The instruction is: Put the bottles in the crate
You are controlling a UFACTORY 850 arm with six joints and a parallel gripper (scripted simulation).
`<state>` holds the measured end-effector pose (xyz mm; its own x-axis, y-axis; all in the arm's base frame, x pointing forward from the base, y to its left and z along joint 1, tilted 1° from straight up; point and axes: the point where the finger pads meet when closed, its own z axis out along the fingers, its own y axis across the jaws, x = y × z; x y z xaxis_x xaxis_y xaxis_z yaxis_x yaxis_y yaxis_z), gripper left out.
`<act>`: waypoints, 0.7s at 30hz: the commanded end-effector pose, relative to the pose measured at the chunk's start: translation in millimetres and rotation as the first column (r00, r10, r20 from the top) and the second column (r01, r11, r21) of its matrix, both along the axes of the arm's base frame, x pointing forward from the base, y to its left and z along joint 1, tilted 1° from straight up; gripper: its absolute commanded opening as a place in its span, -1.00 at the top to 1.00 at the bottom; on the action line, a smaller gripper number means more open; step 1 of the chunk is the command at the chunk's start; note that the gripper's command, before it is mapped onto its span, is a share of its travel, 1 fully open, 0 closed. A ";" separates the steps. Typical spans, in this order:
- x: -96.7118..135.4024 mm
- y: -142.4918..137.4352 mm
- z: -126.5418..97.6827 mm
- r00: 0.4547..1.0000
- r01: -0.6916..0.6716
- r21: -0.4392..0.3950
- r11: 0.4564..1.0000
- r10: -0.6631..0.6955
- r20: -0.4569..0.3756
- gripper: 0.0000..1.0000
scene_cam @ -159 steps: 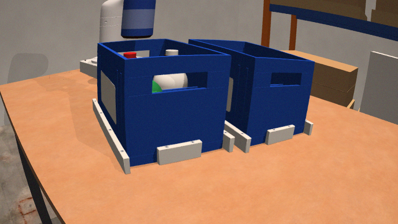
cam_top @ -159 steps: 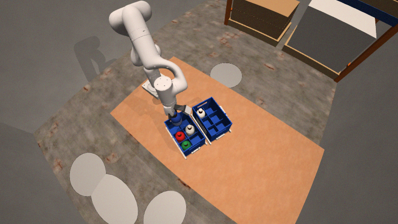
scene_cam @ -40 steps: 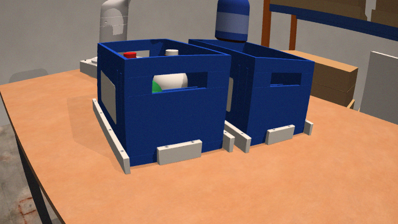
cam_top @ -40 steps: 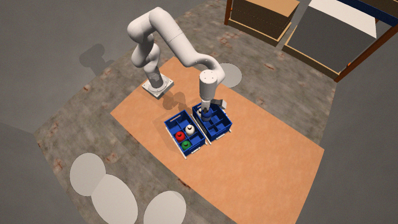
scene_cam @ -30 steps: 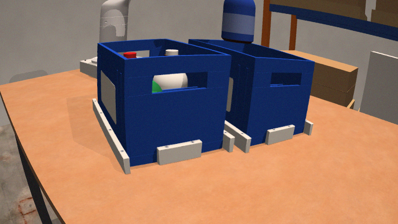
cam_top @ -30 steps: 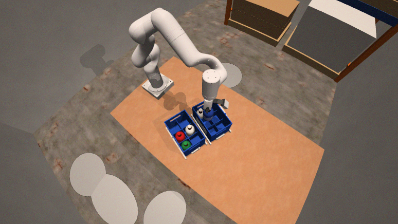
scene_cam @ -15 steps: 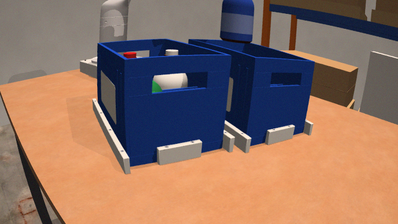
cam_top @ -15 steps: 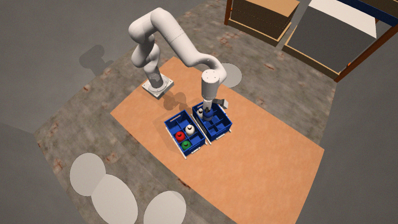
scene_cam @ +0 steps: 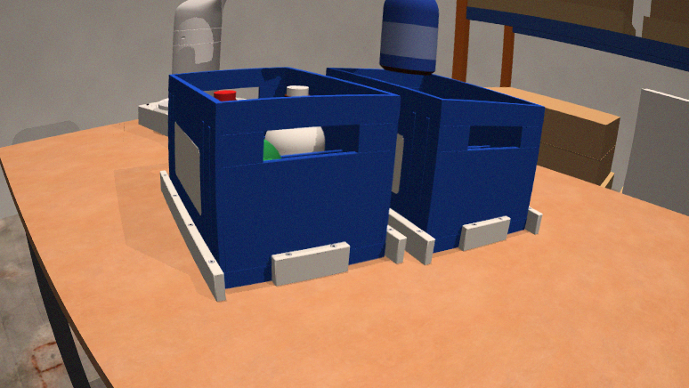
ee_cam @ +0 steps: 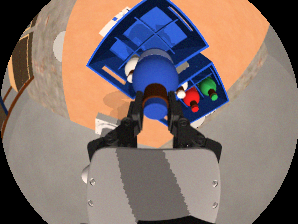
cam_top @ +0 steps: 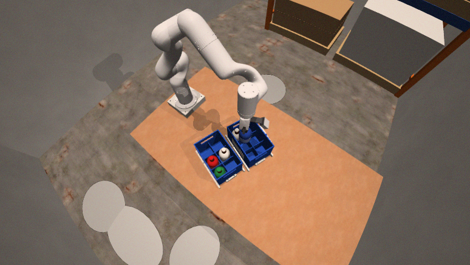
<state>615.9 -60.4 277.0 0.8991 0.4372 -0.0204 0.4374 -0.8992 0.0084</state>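
My gripper (cam_top: 243,129) is shut on a blue bottle (scene_cam: 409,36) with a pale blue label band. It holds the bottle by the neck, upright, with its base just above the rim of the right crate (cam_top: 250,143), at the crate's far end. In the wrist view the blue bottle (ee_cam: 156,83) hangs between my fingers. A white bottle (cam_top: 235,132) stands in the right crate next to the held one. The left crate (cam_top: 217,157) holds a red bottle (cam_top: 212,160), a white bottle (cam_top: 224,153) and a green bottle (cam_top: 219,171), all upright.
Grey stop blocks (scene_cam: 310,262) edge both crates on the orange table. The arm's base (cam_top: 186,102) stands at the table's far end. Shelving with cardboard boxes (cam_top: 309,19) is beyond the table. I cannot make out the pick list.
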 end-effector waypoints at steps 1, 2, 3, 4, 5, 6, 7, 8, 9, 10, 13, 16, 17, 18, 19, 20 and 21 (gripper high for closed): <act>0.5 -0.3 1.3 1.000 0.000 0.000 1.000 0.000 0.003 1.00; 0.5 -0.3 1.3 1.000 0.000 0.000 1.000 0.000 0.003 1.00; 0.4 -0.4 1.3 1.000 0.000 0.000 1.000 0.000 0.003 1.00; 0.4 -0.4 1.3 1.000 0.000 0.000 1.000 0.000 0.003 1.00; 0.3 -0.4 1.3 1.000 0.000 0.000 1.000 0.000 0.003 1.00; 0.3 -0.4 1.3 1.000 0.000 0.000 1.000 0.000 0.003 1.00; 0.3 -0.4 1.3 1.000 0.000 0.000 1.000 0.000 0.003 1.00; 0.3 -0.5 1.3 1.000 0.000 0.000 1.000 0.000 0.003 1.00; 0.3 -0.5 1.3 1.000 0.000 0.000 1.000 0.000 0.003 1.00; 0.2 -0.5 1.3 1.000 0.000 0.000 1.000 0.000 0.003 1.00; 0.2 -0.6 1.3 1.000 0.000 0.000 1.000 0.000 0.003 1.00; 0.1 -0.7 1.3 1.000 0.000 0.000 1.000 0.000 0.003 1.00; 0.1 -0.7 0.3 1.000 0.000 0.000 1.000 0.000 0.003 1.00; 0.0 -0.7 -0.7 1.000 0.000 0.000 1.000 0.000 0.003 1.00; 0.0 -0.8 -1.7 1.000 0.000 0.000 1.000 0.000 0.003 1.00; 0.0 -0.8 -2.6 1.000 0.000 0.000 1.000 0.000 0.003 1.00; -0.1 -0.8 -3.6 1.000 0.000 0.000 1.000 0.000 0.003 1.00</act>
<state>615.2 -61.1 275.1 0.8992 0.4372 -0.0202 0.4374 -0.8992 0.0086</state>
